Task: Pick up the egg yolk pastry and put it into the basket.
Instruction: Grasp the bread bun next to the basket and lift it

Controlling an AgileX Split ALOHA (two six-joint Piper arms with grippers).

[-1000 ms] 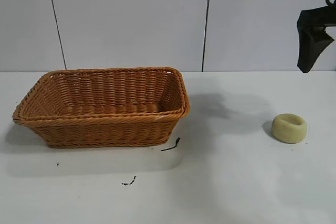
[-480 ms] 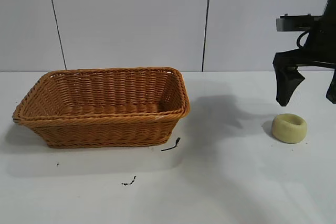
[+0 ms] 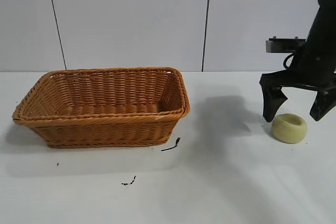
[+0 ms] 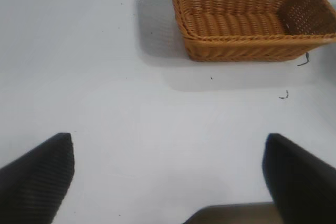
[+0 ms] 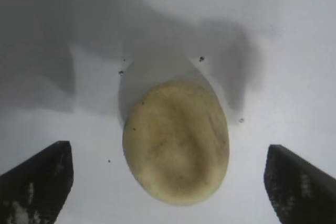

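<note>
Pale yellow-green, matte, dimpled on top: the egg yolk pastry [image 3: 289, 127], resting on the white table [image 3: 226, 182] at the right of the scene, well apart from the basket [image 3: 102, 106] at the left. Directly above it, the right gripper [image 3: 297, 109], pointing straight down, jaws spread very wide, nothing held. In the exterior view, one black finger [image 3: 273, 103] just to the left of the puck, the other [image 3: 323, 104] just to the right and slightly behind, tips near the level of the puck's top, not touching. From the right wrist view, pastry [image 5: 176, 142] lying between the two fingertips [image 5: 37, 179], roughly centred across the gap, clear table showing on both sides. No long axis worth lining up to: round puck, so any grip direction probably fine. Judged next step: a short drop straight down to straddle it, then a squeeze; little sideways correction needed.

Left gripper [image 4: 168, 182] parked at the far left of the scene, wide apart and holding nothing, looking across bare table toward the basket [image 4: 247, 19]. Right arm plainly the nearer one.
</note>
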